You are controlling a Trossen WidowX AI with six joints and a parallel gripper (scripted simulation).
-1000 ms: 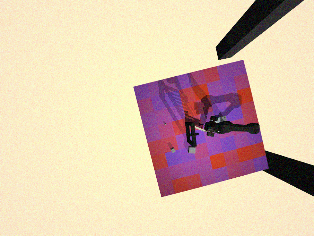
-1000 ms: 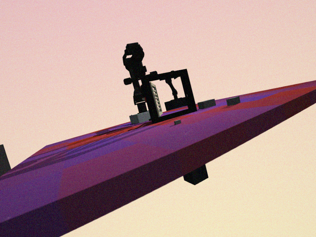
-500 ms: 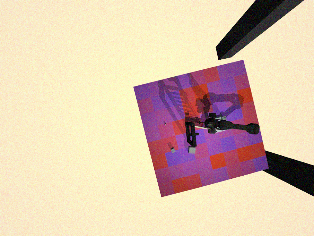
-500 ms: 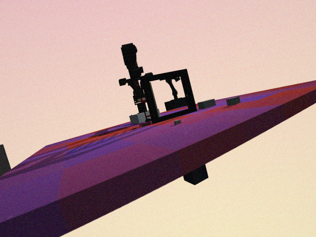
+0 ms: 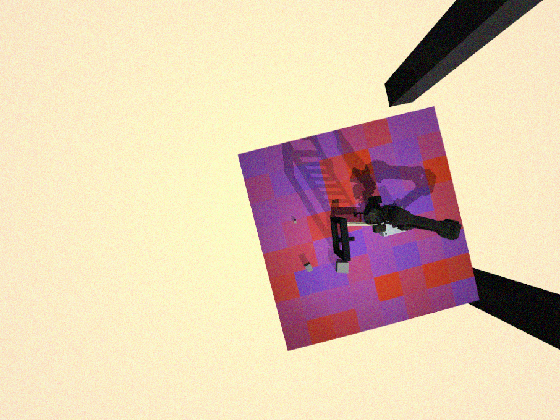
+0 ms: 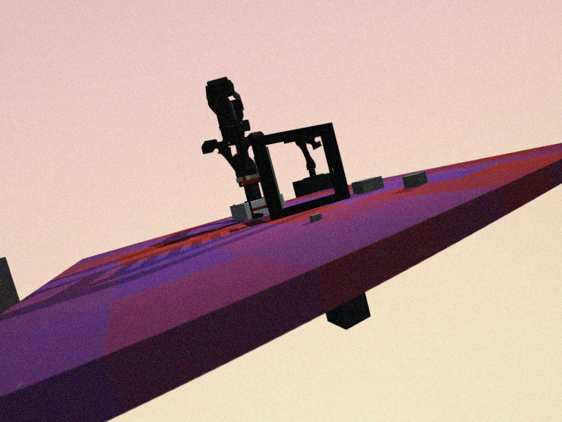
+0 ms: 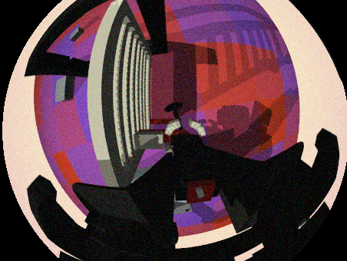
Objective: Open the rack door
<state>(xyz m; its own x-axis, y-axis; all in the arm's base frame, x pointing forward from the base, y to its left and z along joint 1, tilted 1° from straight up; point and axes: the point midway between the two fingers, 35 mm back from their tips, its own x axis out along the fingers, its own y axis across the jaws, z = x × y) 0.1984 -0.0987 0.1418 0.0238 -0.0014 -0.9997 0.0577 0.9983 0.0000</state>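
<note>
The rack frame (image 5: 347, 246) (image 6: 338, 167) (image 7: 153, 31) stands upright and black. The slatted door (image 5: 355, 223) (image 7: 96, 96) stands out from it at roughly a right angle, and shows almost edge-on in the exterior view. A grey block (image 7: 149, 139) sticks out from the door toward the fingers. My gripper (image 7: 188, 154) points down beside the door's free side and is shut on the handle; its light fingertips stand a little apart. A dark thin rod with a round end (image 7: 173, 107) reaches past the fingertips. The grip itself is mostly hidden by the fingers and the arm.
Grey blocks stand near the frame (image 5: 342, 266) (image 6: 368, 184) and farther off (image 5: 308, 267) (image 6: 414, 179). A small grey cube (image 5: 295, 220) (image 6: 316, 218) lies on the far side of the frame from the arm. The pale arm base (image 5: 392, 229) (image 6: 240, 211) is near the gripper.
</note>
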